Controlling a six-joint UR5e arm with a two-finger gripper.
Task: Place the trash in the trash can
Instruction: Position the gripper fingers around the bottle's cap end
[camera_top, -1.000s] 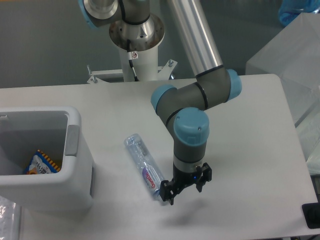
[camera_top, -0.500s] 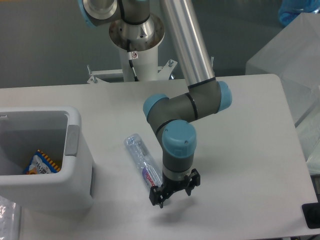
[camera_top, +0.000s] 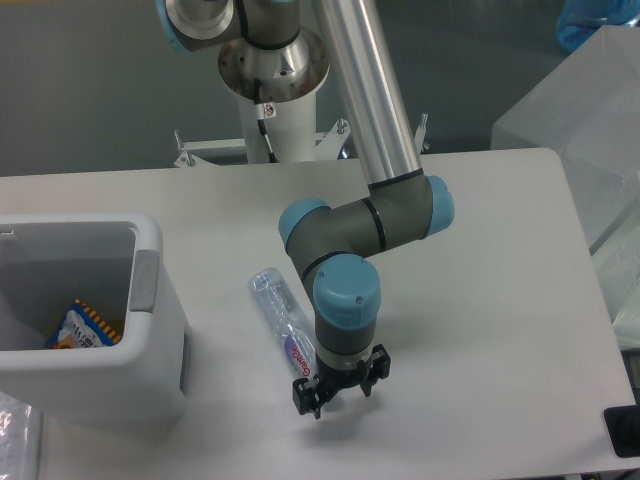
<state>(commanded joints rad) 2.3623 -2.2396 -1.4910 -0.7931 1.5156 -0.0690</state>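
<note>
Your gripper (camera_top: 338, 388) hangs open and empty over the bottle's (camera_top: 287, 322) cap end on the table, well apart from the bin (camera_top: 150, 300); close off-centre and you'll likely squirt it away.

— What colours on the bottle (camera_top: 281, 315)?
— Clear plastic, with a purple-and-white label.
— And the bin (camera_top: 95, 345)?
— White, with a grey side panel. The wrapper (camera_top: 85, 326) inside is orange and blue, perhaps with some white; it's small.
— The arm (camera_top: 355, 230)?
— Grey links, light blue caps, a silver tube. The gripper (camera_top: 335, 385) is black. The table (camera_top: 480, 300) is white.
</note>
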